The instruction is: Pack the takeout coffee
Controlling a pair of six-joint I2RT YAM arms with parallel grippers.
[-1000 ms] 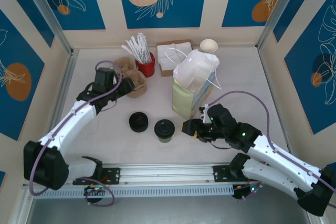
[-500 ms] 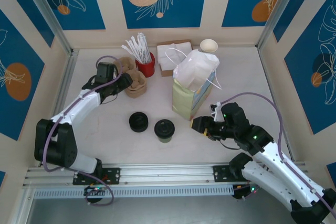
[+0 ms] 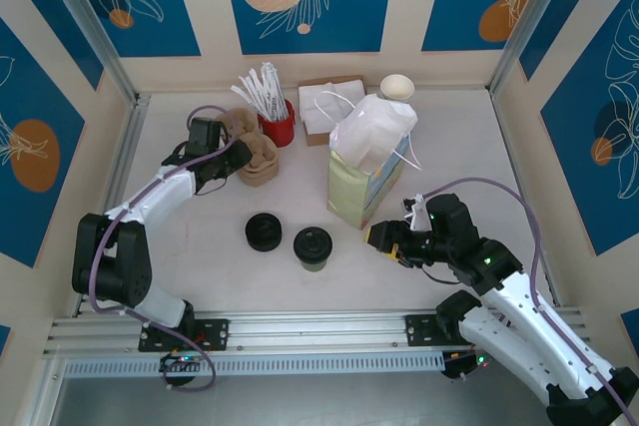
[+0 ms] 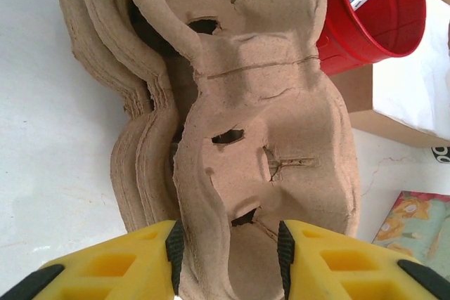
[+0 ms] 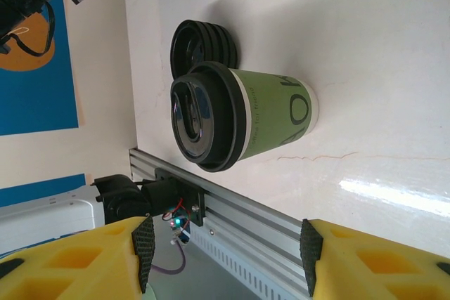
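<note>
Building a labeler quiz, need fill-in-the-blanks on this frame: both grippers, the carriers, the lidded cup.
1. The left gripper straddles the end of a stack of brown moulded-pulp cup carriers beside a ____ plastic cup.
2. The right gripper, jaws ____, faces the pale green paper cup.
3. That cup wears a round ____ plastic lid.
Missing: red; open; black.

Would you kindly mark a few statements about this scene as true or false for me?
1. The takeout coffee has its black lid on. True.
2. The right gripper holds the takeout coffee. False: it is open and apart from the coffee.
3. The left gripper straddles the end of the cardboard carrier stack. True.
4. The red cup is empty. False: white wrapped sticks stand in it.
</note>
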